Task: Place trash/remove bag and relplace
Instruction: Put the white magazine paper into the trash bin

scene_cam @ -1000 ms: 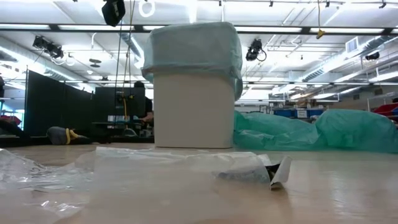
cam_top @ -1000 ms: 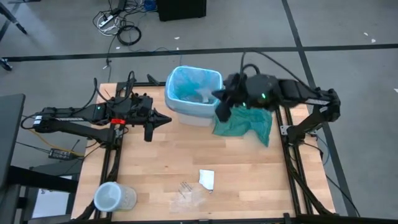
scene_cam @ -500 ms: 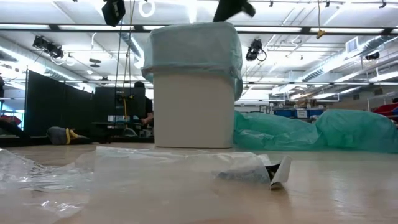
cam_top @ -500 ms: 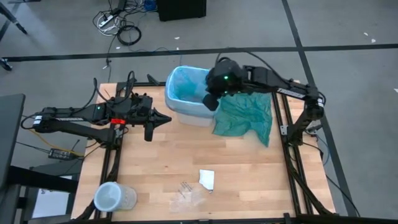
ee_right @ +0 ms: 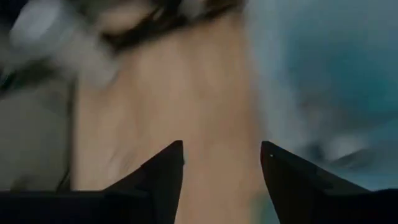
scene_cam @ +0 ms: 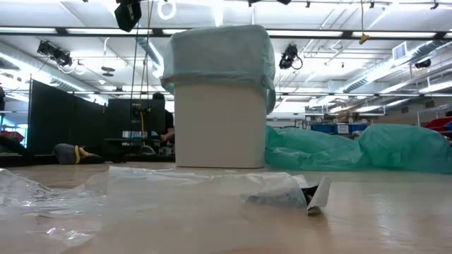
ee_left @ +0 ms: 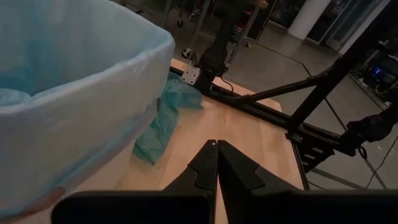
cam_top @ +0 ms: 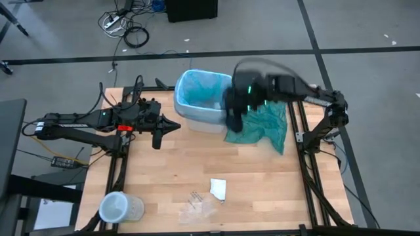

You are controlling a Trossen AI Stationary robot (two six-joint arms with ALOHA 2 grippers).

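A white bin (cam_top: pixel 205 98) stands at the table's far edge, lined with the light blue bag (scene_cam: pixel 219 56), whose top is folded over the rim. My right gripper (ee_right: pixel 222 163) is open with nothing between its fingers; in the high view it is a blur (cam_top: pixel 234 120) at the bin's right side, over a teal-green bag (cam_top: pixel 261 128) that lies flat on the table. My left gripper (ee_left: pixel 216 149) is shut and empty, hovering left of the bin (cam_top: pixel 174 124). The trash, a white paper scrap (cam_top: pixel 218 189) and clear plastic bits (cam_top: pixel 200 206), lies near the table's front edge.
A clear plastic cup (cam_top: pixel 118 208) stands at the near left corner. Bare wood lies between the bin and the scraps. The low view shows crumpled clear plastic (scene_cam: pixel 70 201) and a dark wrapper with white paper (scene_cam: pixel 314 194) in front of the bin (scene_cam: pixel 222 120).
My right gripper has swung from the bin's right side to over its right rim, then back toward the table's near edge and the teal-green bag, tipping downward; it shows blurred now. The bin, both bags and the scraps have stayed put.
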